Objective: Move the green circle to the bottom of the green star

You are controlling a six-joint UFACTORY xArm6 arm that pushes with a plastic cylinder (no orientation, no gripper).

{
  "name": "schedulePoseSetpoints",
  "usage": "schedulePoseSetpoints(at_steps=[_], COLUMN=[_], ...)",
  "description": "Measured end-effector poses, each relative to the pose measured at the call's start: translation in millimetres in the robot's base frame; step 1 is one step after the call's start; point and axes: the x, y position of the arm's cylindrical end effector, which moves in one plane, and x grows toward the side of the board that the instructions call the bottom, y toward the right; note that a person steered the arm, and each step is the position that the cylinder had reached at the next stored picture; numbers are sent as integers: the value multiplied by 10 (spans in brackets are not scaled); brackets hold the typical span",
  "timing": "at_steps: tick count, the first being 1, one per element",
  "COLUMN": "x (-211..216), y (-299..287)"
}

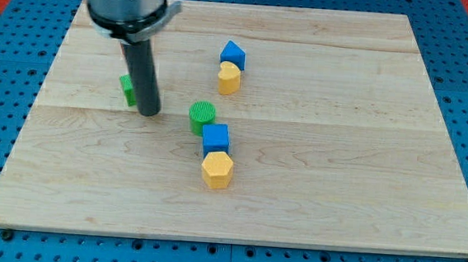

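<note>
Yellow hexagon (216, 169) nearest; my tip (148, 112) possibly touches green star (127, 90).

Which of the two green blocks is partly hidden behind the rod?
The green star, at the view's left: my tip stands right in front of it. The green circle sits fully visible further right, touching the blue cube.

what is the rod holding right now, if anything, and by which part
Nothing is held: the arm ends in a bare rod that can only push. My tip stands beside the green star, mostly hidden behind the rod, apart from the green circle.
</note>
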Motion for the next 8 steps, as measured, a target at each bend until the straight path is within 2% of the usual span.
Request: schedulePoseSetpoints(at_steps=[2, 3, 4, 5, 6, 7, 8], x=[-459, -325, -509, -714, -737, -637, -378], y=[-252, 99, 317, 276, -59, 11, 780])
